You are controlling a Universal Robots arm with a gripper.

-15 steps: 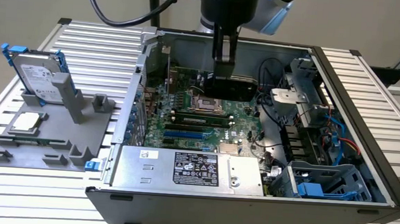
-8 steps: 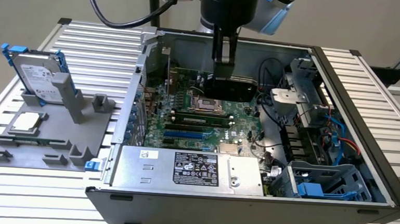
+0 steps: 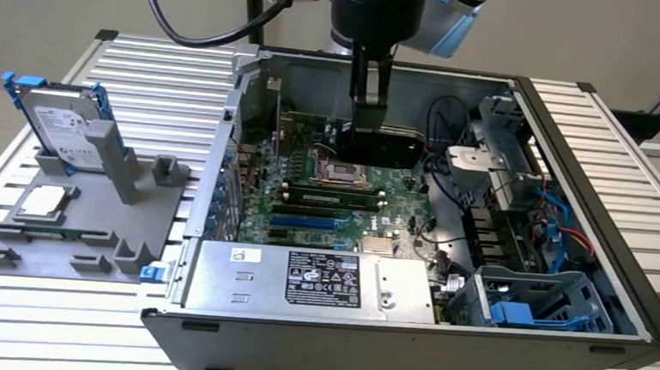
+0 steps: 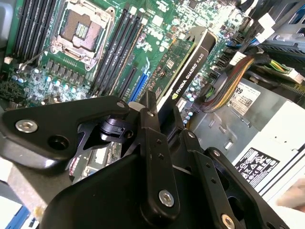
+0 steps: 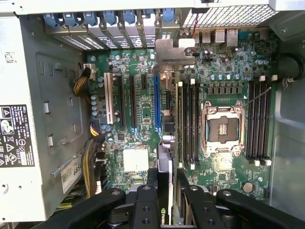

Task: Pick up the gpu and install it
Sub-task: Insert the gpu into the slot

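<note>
Claw [image 4: 164, 119] state: closed on card [image 4: 183, 67] top edge | card location: held edge-on above motherboard [image 5: 143, 119], inside computer case [image 3: 607, 159] | handling: rigid, light, fragile; grip edges only.

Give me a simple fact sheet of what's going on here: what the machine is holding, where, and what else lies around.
Held item: flat gpu card with green circuit board and black shroud, gripped on edge by the black gripper
Location: above the green motherboard inside the open grey computer case
Installed yet: no, card hangs above the slots
CPU socket: empty silver socket
Outside the case: silver hard drive in blue frame and small square silver chip on a grey holder tray
</note>
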